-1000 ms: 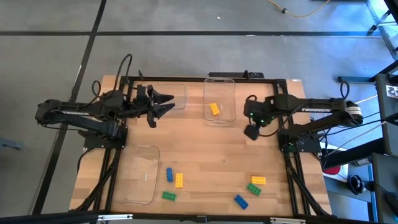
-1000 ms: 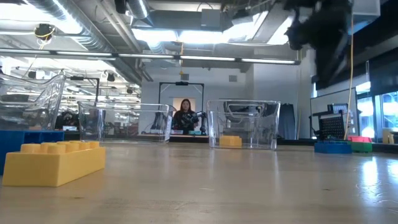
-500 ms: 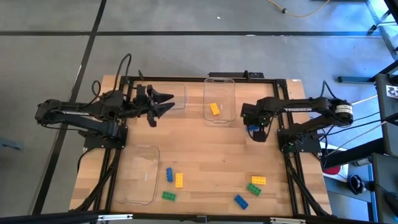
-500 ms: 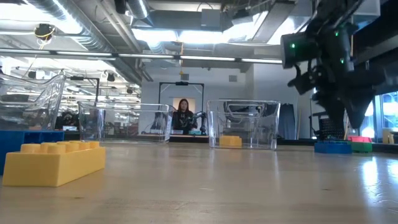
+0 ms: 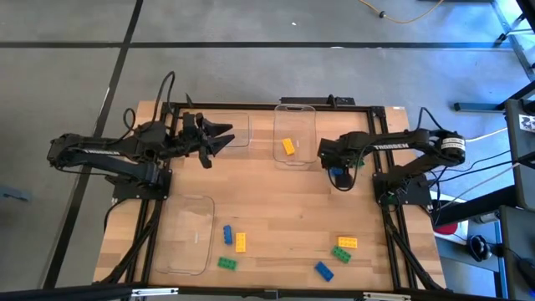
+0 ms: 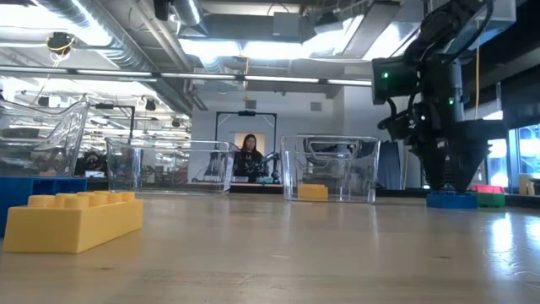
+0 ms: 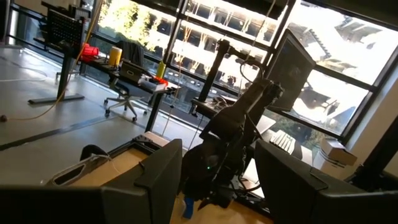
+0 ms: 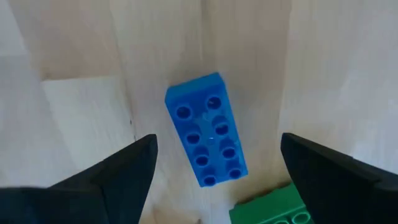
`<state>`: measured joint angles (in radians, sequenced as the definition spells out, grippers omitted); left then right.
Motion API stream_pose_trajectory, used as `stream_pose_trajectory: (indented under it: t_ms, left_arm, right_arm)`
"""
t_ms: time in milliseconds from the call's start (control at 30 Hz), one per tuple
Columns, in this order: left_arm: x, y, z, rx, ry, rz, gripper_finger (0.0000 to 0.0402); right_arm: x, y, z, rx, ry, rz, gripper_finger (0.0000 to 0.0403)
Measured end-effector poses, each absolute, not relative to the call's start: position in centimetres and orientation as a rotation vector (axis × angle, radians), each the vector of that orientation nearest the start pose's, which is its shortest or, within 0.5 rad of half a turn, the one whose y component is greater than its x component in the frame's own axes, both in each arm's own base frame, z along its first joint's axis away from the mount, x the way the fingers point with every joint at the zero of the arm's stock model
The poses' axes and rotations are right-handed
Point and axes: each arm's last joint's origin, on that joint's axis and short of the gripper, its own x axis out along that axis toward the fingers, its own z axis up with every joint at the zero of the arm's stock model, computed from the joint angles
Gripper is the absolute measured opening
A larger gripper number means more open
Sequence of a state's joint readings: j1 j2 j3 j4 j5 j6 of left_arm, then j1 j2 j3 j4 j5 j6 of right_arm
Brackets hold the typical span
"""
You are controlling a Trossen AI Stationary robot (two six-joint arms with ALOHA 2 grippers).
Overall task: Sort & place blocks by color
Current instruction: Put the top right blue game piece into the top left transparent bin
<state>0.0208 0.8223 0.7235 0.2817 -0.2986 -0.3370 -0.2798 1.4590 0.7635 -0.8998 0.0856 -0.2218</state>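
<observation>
The right gripper's fingers (image 8: 127, 171) stand wide, straddling a blue block (image 8: 208, 138) lying flat on the desk (image 5: 276, 201), not yet gripped. A green block (image 8: 268, 206) sits just beside it. This looks like the approach before a pick: the next move calls for lowering, then closing on the blue block alone. The left gripper (image 5: 219, 139) waits near the far-left tray (image 5: 242, 134), fingers seemingly part open and empty. One yellow block (image 5: 288, 146) lies in the middle tray (image 5: 294, 109).

Blue block (image 8: 210, 138), green block (image 8: 271, 208), seemingly pale wood table (image 8: 74, 56).
</observation>
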Motion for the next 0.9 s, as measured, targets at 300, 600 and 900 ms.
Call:
stream_pose_trajectory:
  t_ms: [300, 600, 900]
  left_arm:
    - [18.4, 1.2, 35.0, -0.359, -0.234, 0.286, 0.0195]
    - [18.4, 1.2, 35.0, -0.352, -0.233, 0.287, 0.0195]
    - [17.1, 1.4, 35.7, -0.338, -0.285, 0.329, 0.0195]
  right_arm:
    - [21.7, -6.5, 13.4, -0.009, 1.669, -0.094, 0.0342]
    - [21.8, -6.4, 12.6, 0.017, 1.718, -0.078, 0.0263]
    - [20.4, -6.1, 17.9, 0.144, 1.673, -0.257, 0.0142]
